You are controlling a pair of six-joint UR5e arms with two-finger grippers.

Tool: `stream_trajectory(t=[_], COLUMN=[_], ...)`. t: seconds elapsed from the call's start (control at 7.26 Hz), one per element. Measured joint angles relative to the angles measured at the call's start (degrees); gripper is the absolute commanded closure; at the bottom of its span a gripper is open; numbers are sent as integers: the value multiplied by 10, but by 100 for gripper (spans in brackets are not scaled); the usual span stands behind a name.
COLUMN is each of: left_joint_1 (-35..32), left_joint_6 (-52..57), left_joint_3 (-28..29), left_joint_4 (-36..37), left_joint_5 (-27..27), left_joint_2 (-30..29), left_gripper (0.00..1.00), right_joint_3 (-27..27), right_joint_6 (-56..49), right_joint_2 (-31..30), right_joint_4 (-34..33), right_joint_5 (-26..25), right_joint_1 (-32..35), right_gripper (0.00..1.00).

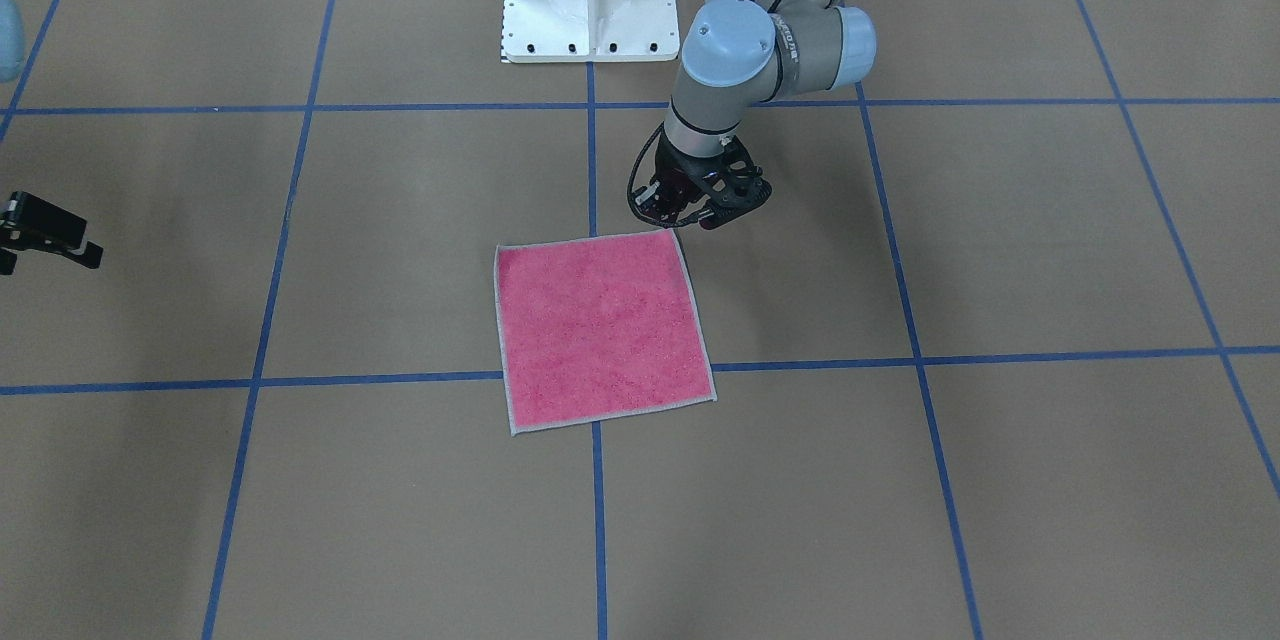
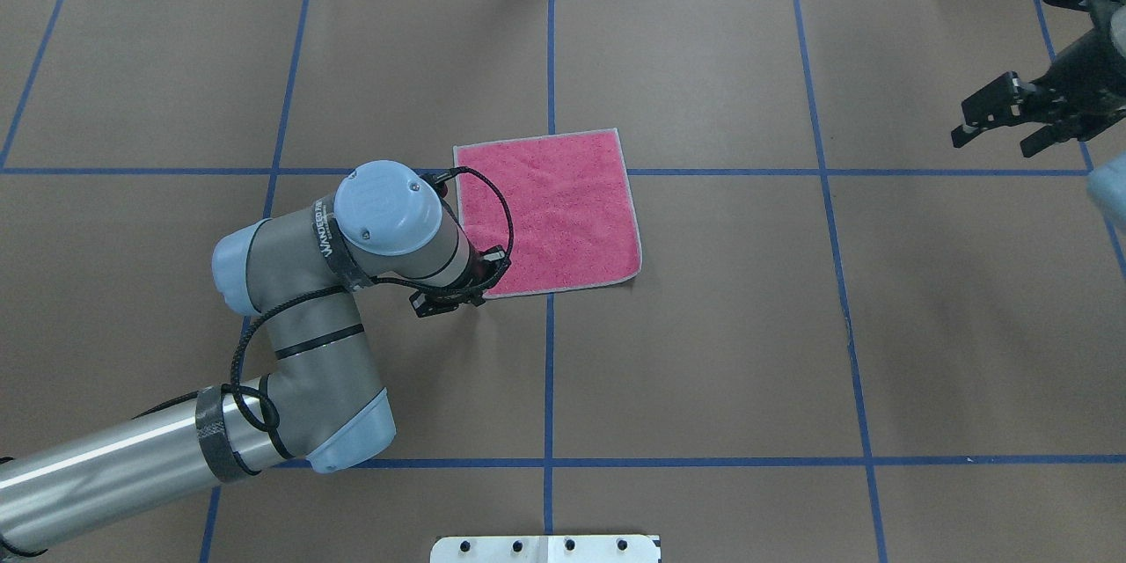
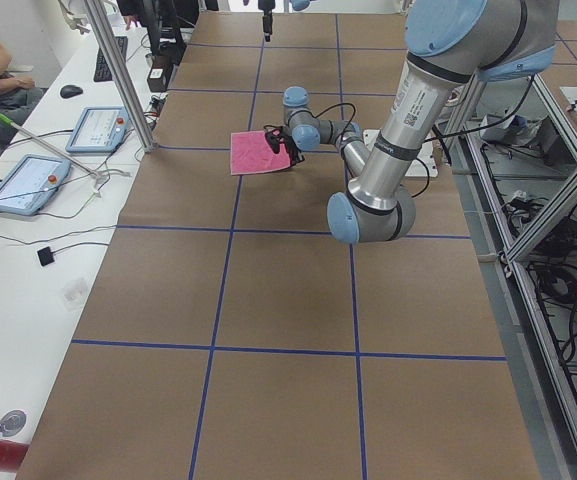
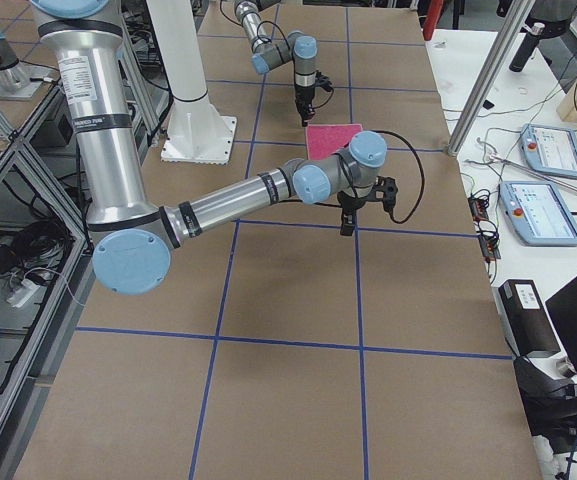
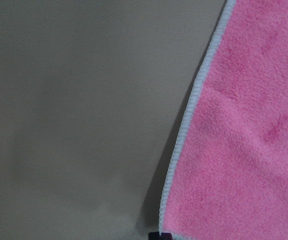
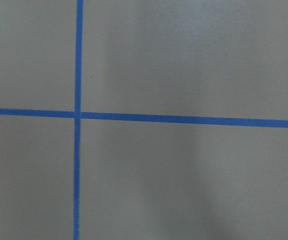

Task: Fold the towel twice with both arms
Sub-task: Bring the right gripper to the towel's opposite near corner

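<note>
Overhead exterior: towel (image 2: pixel 563 202) flat, pink up, w/ left gripper (image 1: pixel 693 217) at one corner; jaws can't tell. Right gripper (image 2: pixel 996 130) well apart, jaws spread.

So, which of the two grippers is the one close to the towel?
The left gripper, right at the towel's corner; the right gripper is far off to the side.

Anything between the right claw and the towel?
Nothing visible. Only bare table with blue tape lines lies between the right claw and the towel. The left claw is at the towel's opposite corner, off that path.
</note>
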Motion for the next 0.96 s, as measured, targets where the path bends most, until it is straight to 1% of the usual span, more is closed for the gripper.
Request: stream_trajectory(t=[0.14,0.28,0.41,0.55,0.69,0.96], left_joint_1=[0,0,-1,-2,-3,-4], left_joint_6=[0,1,1,1,1,1], left_joint_3=[-3,-5,-6,-6,-6,-6], left_joint_4=[0,0,0,0,0,0], left_joint_5=[0,1,1,1,1,1], left_joint_2=[0,0,0,0,0,0], left_gripper=[100,100,100,100,100,100], right_joint_3=[2,3,4,3,2,-3], right_joint_6=[119,250,359,441,503,571], right_joint_2=[19,42,69,93,113,138], right_joint_4=[45,90,113,123,126,128], right_joint_5=[-38,-93,-143,-183,-215,-263], right_joint_1=[-48,-108,-166,-218,-263,-324], right_gripper=[2,2,3,3,4,9])
